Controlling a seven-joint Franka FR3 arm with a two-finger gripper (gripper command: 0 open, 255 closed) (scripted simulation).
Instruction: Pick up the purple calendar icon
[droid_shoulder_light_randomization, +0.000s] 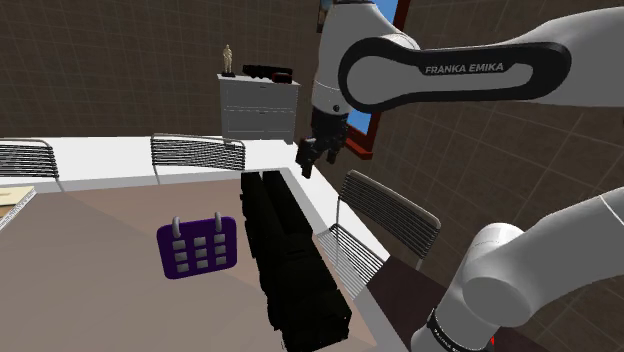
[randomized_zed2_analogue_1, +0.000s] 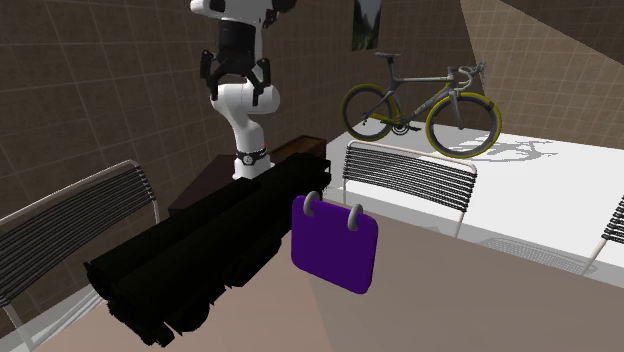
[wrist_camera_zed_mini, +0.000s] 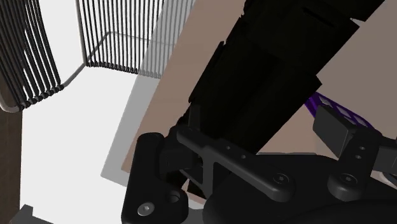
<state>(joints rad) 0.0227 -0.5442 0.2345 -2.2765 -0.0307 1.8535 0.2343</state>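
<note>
While the end effector (droid_shoulder_light_randomization: 318, 155) hangs high over the far end of the long black block (droid_shoulder_light_randomization: 290, 270), fingers spread and nothing between them, you have the purple calendar icon (droid_shoulder_light_randomization: 197, 247) standing upright on the brown desk (droid_shoulder_light_randomization: 100, 260). It is just beside that block, on the shoulder view's left of it, and well apart from the fingers. Whether it touches the block you cannot tell. Judge it a thin, stiff slab, probably light and smooth-faced. It should not flex under the fingers, but because it stands on edge, a nudge could tip it over. The best hold looks to be from above, closing across its two flat faces near the top edge, between the two grey rings (droid_shoulder_light_randomization: 176, 226). Keep the finger on the block side from catching the block as you descend.
</note>
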